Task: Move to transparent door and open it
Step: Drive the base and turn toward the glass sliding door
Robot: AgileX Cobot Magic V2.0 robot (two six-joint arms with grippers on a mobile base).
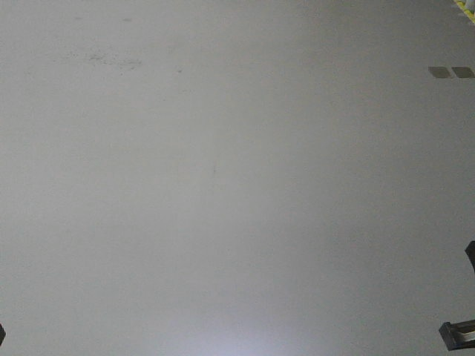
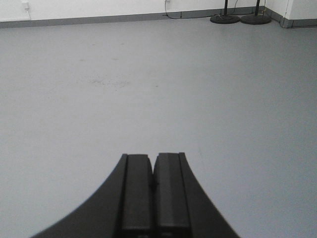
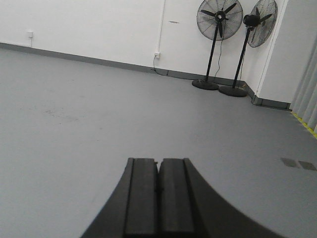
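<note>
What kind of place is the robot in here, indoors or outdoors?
Indoors, probably a large hall or workshop room: a wide grey floor, white walls with a grey skirting, and two standing fans in the corner.

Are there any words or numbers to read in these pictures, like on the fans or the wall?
No text can be read in any of these views.
Left fan and right fan: no label shows.
Wall socket: too small to tell if it has any marking.
Dark floor squares: plain, no writing.
</note>
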